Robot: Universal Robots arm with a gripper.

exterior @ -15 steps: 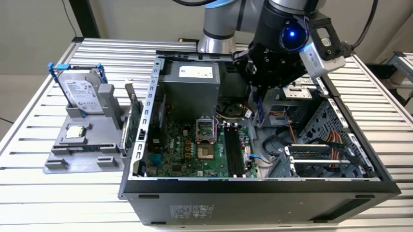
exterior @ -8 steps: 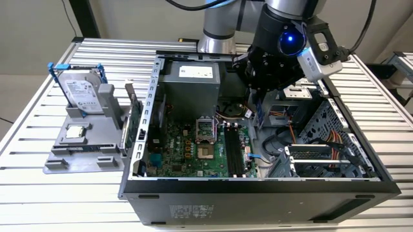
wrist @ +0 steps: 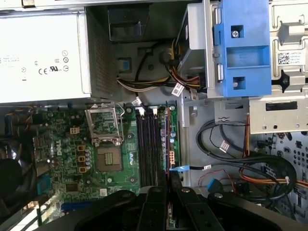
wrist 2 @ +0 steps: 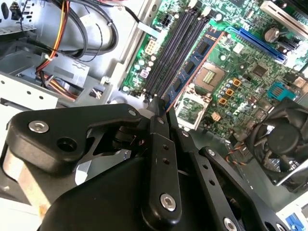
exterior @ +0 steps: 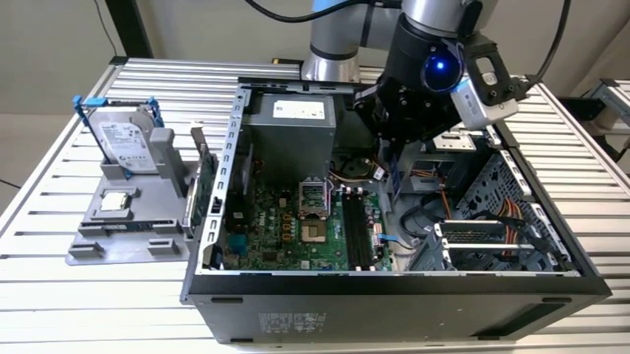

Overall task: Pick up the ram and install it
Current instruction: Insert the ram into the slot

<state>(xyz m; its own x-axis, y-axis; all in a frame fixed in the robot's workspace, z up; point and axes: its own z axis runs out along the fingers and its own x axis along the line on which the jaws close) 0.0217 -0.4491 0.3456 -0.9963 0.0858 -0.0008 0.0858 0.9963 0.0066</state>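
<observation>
The ram (wrist 2: 192, 65) is a long blue-green stick with dark chips. My gripper (wrist 2: 161, 103) is shut on the middle of it. The stick hovers at a slant just above the motherboard, beside the black memory slots (wrist 2: 178, 45) and apart from them. In the exterior view my gripper (exterior: 384, 151) hangs inside the open computer case, above the back end of the memory slots (exterior: 356, 228). In the first wrist view the gripper (wrist: 168, 175) sits closed over the near end of the slots (wrist: 147, 144).
A grey stand outside the case, at the exterior view's left, holds a silver hard drive (exterior: 123, 144) in a blue frame and a small square CPU chip (exterior: 116, 199). The power supply (exterior: 291, 129), CPU socket (wrist: 108, 159), cooling fan (wrist 2: 284, 144) and loose cables (wrist: 240, 159) crowd the case.
</observation>
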